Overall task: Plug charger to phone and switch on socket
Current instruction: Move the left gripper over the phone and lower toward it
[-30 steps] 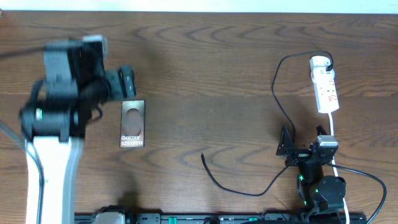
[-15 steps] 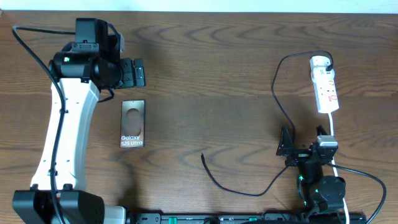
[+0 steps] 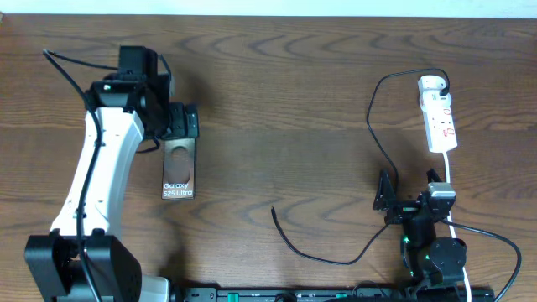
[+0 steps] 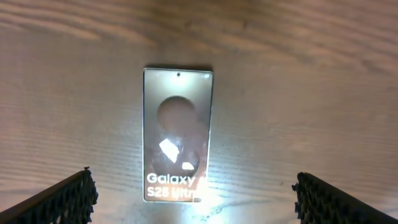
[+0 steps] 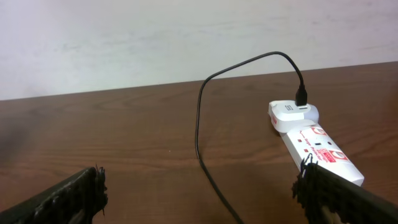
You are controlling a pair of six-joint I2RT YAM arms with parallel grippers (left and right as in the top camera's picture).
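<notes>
Phone (image 3: 179, 168) now under left gripper (image 3: 179, 124), just swung in, fingers apart; right gripper (image 3: 388, 200) parked, also apart; charger (image 3: 319, 252) untouched

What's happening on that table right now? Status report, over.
Both open, empty: left gripper hovering by phone, right gripper raised near the cable. Charger plugged into socket; its tip loose on the table, apart from phone. Nothing lying between them.

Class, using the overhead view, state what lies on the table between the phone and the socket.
In the overhead view, only the charger cable crosses between the phone and the socket. The rest of that stretch is bare table.
</notes>
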